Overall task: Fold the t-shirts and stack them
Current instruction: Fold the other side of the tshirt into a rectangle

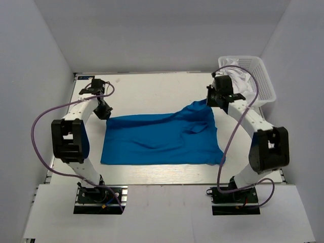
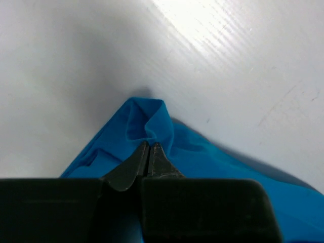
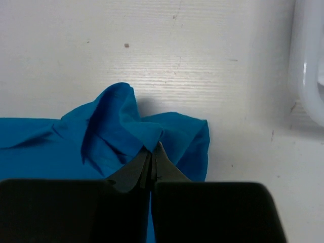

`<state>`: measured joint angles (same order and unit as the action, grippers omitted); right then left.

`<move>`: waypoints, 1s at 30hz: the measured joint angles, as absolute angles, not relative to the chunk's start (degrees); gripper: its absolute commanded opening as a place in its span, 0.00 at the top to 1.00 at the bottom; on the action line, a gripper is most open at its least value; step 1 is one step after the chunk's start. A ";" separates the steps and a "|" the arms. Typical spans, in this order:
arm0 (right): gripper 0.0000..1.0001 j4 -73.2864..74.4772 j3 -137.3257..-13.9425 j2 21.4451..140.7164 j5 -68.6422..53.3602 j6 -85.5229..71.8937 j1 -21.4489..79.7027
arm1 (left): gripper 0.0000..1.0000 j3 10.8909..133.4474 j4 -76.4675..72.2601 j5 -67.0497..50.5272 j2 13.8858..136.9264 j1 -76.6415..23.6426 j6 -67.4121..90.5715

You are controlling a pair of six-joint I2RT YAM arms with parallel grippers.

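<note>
A blue t-shirt (image 1: 162, 136) lies spread across the middle of the white table. My left gripper (image 1: 104, 112) is shut on the t-shirt's far left corner; in the left wrist view (image 2: 149, 144) the cloth (image 2: 152, 119) bunches at the closed fingertips. My right gripper (image 1: 213, 99) is shut on the far right corner, lifted a little so the cloth peaks there; in the right wrist view (image 3: 153, 148) a fold of the t-shirt (image 3: 121, 121) sits pinched between the tips.
A white plastic basket (image 1: 253, 81) holding white cloth stands at the back right, just beyond my right gripper; its rim shows in the right wrist view (image 3: 309, 71). Grey walls enclose the table on three sides.
</note>
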<state>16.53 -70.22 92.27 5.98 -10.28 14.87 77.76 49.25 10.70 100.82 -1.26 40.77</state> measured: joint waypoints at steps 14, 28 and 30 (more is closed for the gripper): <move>1.00 20.32 -52.84 66.11 5.17 -13.21 15.03 | 1.00 66.22 48.16 11.35 89.97 -1.23 40.97; 0.99 29.32 -33.30 49.74 -0.40 -23.83 15.64 | 1.00 62.65 47.62 11.97 89.91 -1.23 42.50; 0.95 31.16 -32.05 48.49 -0.64 -25.74 15.64 | 1.00 62.59 47.66 12.21 89.91 -1.23 42.78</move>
